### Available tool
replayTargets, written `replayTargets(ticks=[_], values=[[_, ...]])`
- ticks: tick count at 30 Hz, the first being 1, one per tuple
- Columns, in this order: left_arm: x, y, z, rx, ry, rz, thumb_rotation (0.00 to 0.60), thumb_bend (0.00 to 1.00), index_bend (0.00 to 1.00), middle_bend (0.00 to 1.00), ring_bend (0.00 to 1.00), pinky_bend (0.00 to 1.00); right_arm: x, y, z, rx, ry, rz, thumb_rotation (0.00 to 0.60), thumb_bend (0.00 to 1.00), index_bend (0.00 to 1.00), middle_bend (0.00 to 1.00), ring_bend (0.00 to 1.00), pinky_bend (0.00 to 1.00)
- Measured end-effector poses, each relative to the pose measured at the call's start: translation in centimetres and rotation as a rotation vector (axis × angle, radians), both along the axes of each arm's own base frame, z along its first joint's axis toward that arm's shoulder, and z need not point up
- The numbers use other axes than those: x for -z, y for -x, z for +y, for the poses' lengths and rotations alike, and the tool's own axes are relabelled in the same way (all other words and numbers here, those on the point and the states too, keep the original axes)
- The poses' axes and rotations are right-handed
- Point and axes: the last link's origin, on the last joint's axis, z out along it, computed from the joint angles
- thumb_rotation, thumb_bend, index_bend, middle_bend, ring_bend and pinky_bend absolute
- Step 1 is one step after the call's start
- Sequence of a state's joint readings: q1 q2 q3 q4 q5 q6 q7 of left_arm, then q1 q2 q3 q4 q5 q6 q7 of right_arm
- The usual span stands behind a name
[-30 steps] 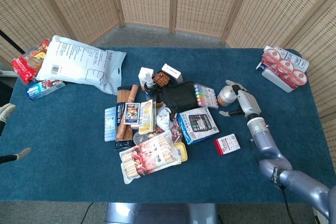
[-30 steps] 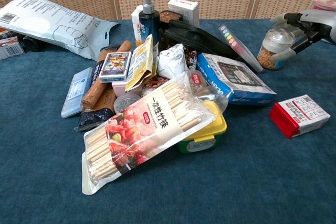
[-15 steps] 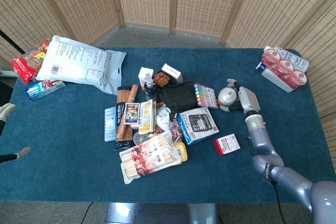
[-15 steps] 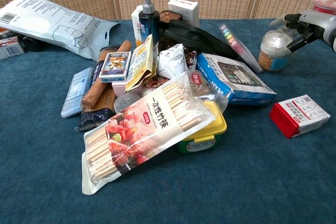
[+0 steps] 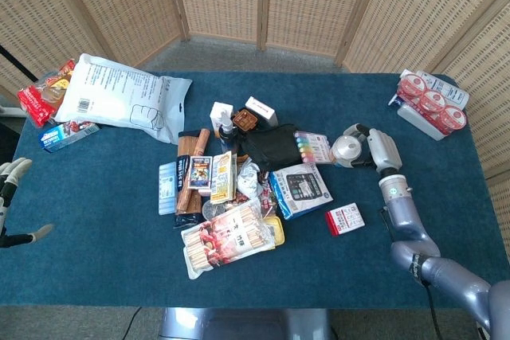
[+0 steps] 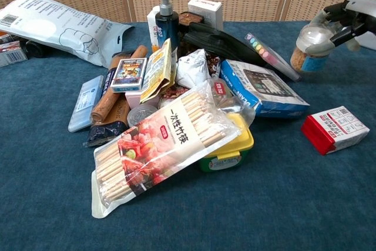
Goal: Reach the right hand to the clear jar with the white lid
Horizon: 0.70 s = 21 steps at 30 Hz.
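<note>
The clear jar with the white lid (image 5: 347, 150) (image 6: 309, 50) holds brown pieces and stands right of the central pile, tilted slightly. My right hand (image 5: 378, 149) (image 6: 353, 18) grips it from the right, fingers wrapped over the lid and upper body. In the chest view the jar's base sits just above the blue cloth; whether it touches I cannot tell. My left hand (image 5: 11, 199) shows only at the far left edge of the head view, fingers spread and holding nothing.
A pile of snacks and boxes (image 5: 239, 181) fills the table's middle, a pastel marker pack (image 6: 270, 56) lying closest to the jar. A red box (image 5: 344, 219) lies in front of the jar. Yoghurt cups (image 5: 430, 101) sit back right, a white bag (image 5: 119, 97) back left.
My right hand closed its fingers around the jar, then shifted it to the right and a little upward. The left hand's fingers stayed at about the same height at the left edge.
</note>
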<state>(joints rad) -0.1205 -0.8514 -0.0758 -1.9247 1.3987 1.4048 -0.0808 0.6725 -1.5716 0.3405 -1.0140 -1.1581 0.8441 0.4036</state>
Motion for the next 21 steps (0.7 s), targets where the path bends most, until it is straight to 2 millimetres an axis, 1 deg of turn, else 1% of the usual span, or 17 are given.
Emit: replayTargets(ticks=[6,12,16,21], values=[[-0.1,0.0,0.0,0.008,0.007,-0.016,0.600,0.04,0.00,0.00,0.00,0.00,-3.3,-2.5,1.0,-0.068,0.048,-0.003,0.600,0.06,0.50,0.68,0.72,0.83],[-0.4,0.0,-0.1,0.015,0.006,-0.035,0.600,0.05,0.00,0.00,0.00,0.00,-7.6,-6.3,2.4,-0.138,0.112,0.014,0.600,0.06,0.50,0.68,0.72,0.83],[-0.7,0.1,-0.2,0.017,0.005,-0.045,0.600,0.04,0.00,0.00,0.00,0.00,-10.5,-9.2,3.5,-0.176,0.157,0.034,0.600,0.06,0.50,0.68,0.72,0.83],[-0.7,0.2,-0.2,0.019,0.011,-0.051,0.600,0.04,0.00,0.00,0.00,0.00,-13.2,-12.0,4.4,-0.206,0.205,0.068,0.600,0.05,0.50,0.68,0.72,0.83]])
